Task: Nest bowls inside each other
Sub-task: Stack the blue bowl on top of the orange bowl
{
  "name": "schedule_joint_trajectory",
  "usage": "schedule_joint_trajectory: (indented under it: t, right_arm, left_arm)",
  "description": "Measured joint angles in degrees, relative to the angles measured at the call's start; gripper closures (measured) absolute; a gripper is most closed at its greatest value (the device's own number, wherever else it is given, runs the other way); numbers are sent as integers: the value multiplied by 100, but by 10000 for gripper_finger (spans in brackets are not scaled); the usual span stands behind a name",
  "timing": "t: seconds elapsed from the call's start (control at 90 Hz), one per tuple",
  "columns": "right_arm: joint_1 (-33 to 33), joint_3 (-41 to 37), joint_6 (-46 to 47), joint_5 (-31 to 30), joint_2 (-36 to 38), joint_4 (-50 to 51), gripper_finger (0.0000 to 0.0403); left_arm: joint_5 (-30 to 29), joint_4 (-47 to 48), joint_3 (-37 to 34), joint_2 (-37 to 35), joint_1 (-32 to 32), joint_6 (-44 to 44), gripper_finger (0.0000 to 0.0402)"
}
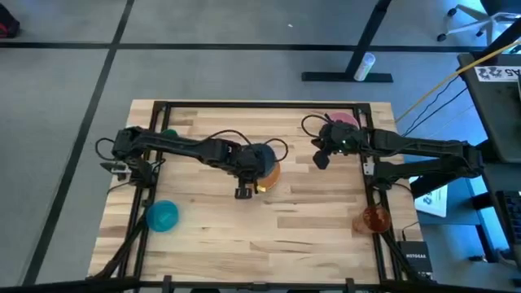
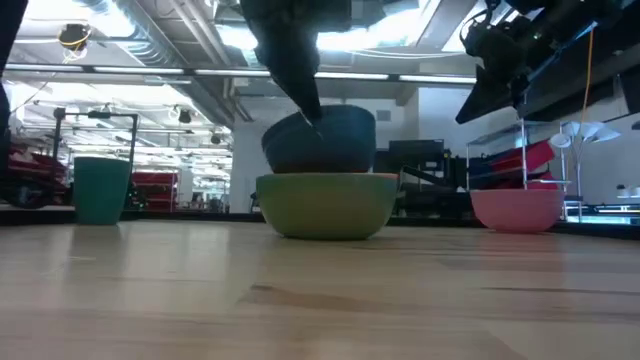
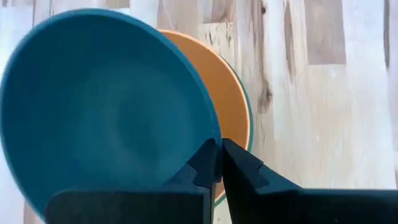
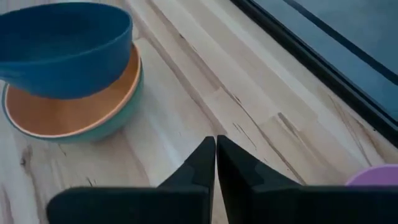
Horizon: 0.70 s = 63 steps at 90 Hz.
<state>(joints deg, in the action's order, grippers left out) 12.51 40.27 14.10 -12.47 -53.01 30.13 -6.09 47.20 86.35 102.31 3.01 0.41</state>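
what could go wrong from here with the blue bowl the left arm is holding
The left gripper pinches only the rim of the dark blue bowl, which hangs tilted and off-centre over the orange bowl. Released like this, it may land crooked on the rim instead of nesting, or slip out of the thin pinch early. A hard drop could also nudge the stack sideways. The right gripper, shut, hovers apart near the pink bowl.
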Motion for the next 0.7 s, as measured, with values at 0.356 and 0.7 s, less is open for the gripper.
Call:
schedule_joint_trajectory:
  t: [0.356, 0.7]
  right_arm:
    - [0, 0, 51, 0, 2, 39, 402]
    - [0, 10, 72, -1, 163, 206, 402]
  left_arm:
    - [38, -255, -9, 282, -16, 24, 401]
    - [162, -440, -12, 534, -44, 8, 401]
